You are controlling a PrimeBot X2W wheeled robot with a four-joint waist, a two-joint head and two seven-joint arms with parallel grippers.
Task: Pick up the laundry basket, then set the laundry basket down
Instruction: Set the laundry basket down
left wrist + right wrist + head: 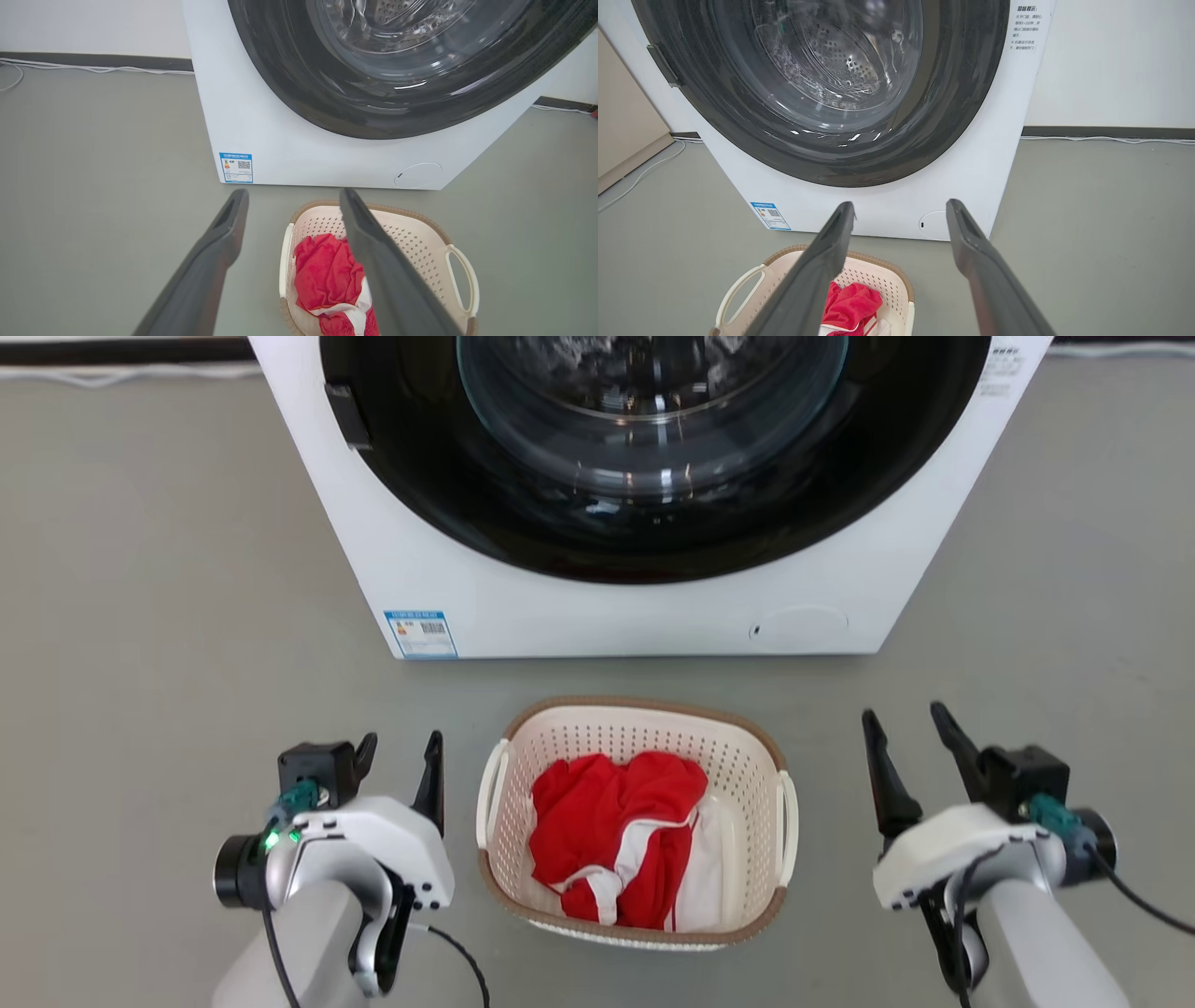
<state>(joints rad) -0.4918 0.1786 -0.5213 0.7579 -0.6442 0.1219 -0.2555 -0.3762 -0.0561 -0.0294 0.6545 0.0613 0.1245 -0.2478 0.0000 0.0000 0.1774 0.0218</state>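
Observe laundry basket [653,733] standing upright on grey floor [140,616], at 6 o'clock from white washing machine [635,607], near its front and not touching. Note red and white garment [607,821] bunched inside.

Locate left gripper [401,742] at 9 o'clock of basket, just beside left loop handle [492,793], small gap, no contact. See pale forearm entering from 7 o'clock of head view, wrist level, both dark fingers pointing to 12 o'clock. Read jaws as spread wide, nothing between them.

Locate right gripper [903,711] at 3 o'clock of basket, further off from right loop handle [789,817] than its partner is from the other. See forearm entering from 5 o'clock, fingers leaning toward 11 o'clock. Read jaws as spread wide too, holding nothing.

Confirm in left wrist view: left gripper [294,192] parted, one finger crossing over basket [411,238] at 5 o'clock, washer ahead at 12 o'clock.

Confirm in right wrist view: right gripper [901,203] parted, basket [873,275] low at 7 o'clock, partly behind one finger.

Note both grippers well above floor.
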